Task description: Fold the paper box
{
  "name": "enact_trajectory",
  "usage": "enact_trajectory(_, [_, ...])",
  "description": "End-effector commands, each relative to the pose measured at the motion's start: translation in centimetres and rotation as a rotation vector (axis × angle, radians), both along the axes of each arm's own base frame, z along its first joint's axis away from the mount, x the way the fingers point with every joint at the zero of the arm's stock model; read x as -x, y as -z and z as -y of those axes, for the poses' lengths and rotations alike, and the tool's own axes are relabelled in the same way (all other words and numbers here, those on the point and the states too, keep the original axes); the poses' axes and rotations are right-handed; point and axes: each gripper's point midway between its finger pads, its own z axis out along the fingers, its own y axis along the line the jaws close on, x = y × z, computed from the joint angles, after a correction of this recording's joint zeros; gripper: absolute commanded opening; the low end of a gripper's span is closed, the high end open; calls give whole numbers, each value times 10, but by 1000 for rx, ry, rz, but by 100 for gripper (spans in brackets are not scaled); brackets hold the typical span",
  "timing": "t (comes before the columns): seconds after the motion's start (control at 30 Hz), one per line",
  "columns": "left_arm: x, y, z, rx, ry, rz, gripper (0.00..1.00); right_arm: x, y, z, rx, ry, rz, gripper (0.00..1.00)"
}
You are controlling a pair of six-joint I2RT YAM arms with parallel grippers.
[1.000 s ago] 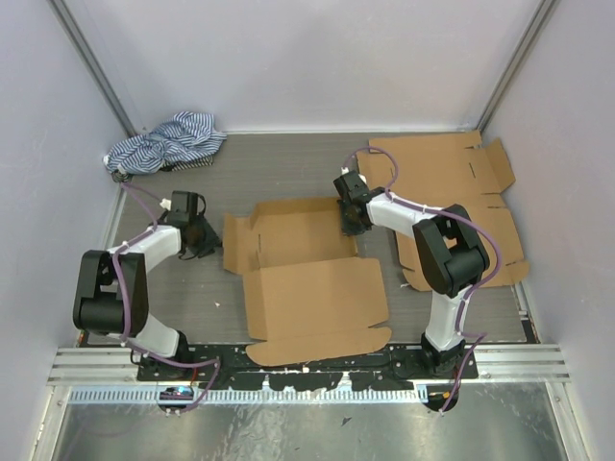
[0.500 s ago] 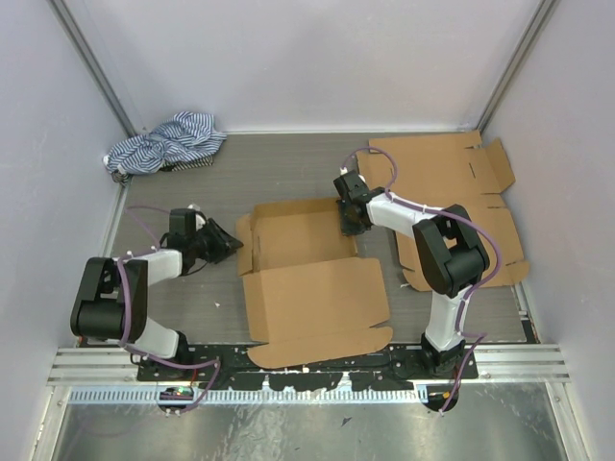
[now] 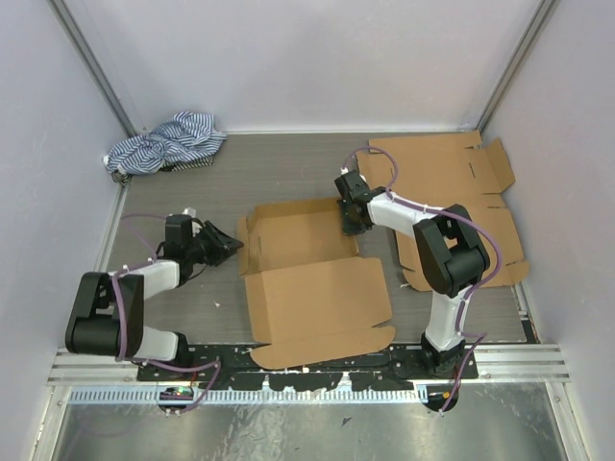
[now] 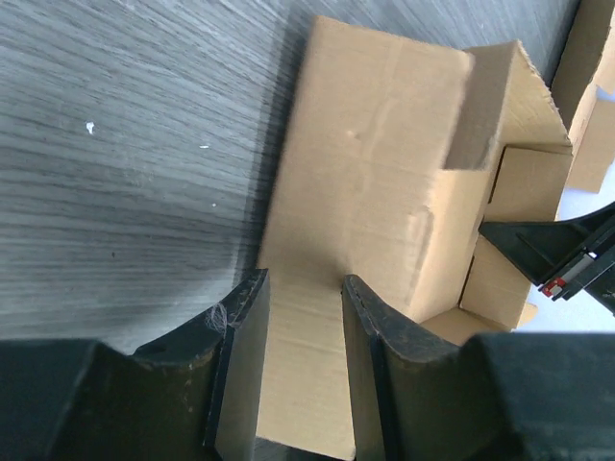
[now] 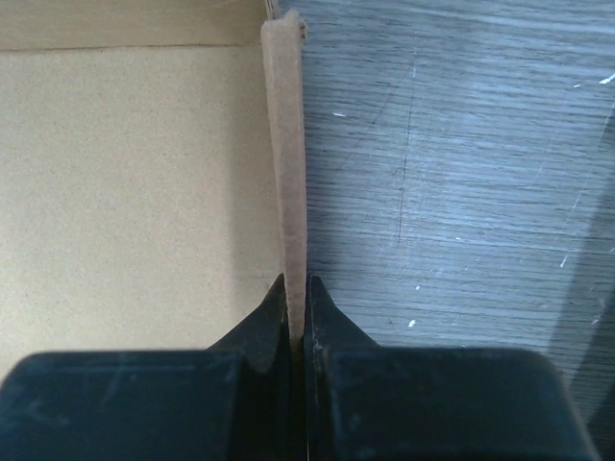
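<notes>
At the 3 o'clock wall of the paper box (image 3: 317, 293), the right hand (image 5: 296, 293) is pinched tight on the upright cardboard edge (the wall stands thin between its jaws). At the box's 9 o'clock side, the left hand (image 4: 305, 283) stands about half open, its fingers (image 4: 240, 355) framing the raised side flap without clamping it; whether they touch it I cannot tell. The box sits mid-surface (image 3: 288, 173), its lid panel spread toward 6 o'clock. Flat cardboard sheets (image 3: 452, 173) lie at 2 o'clock and a striped cloth (image 3: 163, 142) at 10 o'clock.

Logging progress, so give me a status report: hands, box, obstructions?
Left hand open at left wall of paper box. Right hand shut on its right wall. Striped cloth, spare cardboard well aside.
</notes>
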Motion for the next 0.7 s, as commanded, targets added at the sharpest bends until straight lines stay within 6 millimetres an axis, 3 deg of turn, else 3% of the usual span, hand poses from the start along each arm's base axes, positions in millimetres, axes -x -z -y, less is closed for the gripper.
enact_trajectory(0.0, [6, -9, -15, -101, -11, 29, 43, 15, 0, -7, -73, -38, -57, 1])
enact_trajectory(0.33, [8, -55, -30, -132, -36, 146, 44, 19, -16, -32, -501, -121, -77, 1])
enact_trajectory(0.53, [9, -96, -36, -132, -60, 244, 44, 12, -29, -28, -525, -110, -33, 1])
enact_trajectory(0.67, [11, -120, -20, -15, -23, 347, 44, 13, -34, -30, -540, -112, -36, 1])
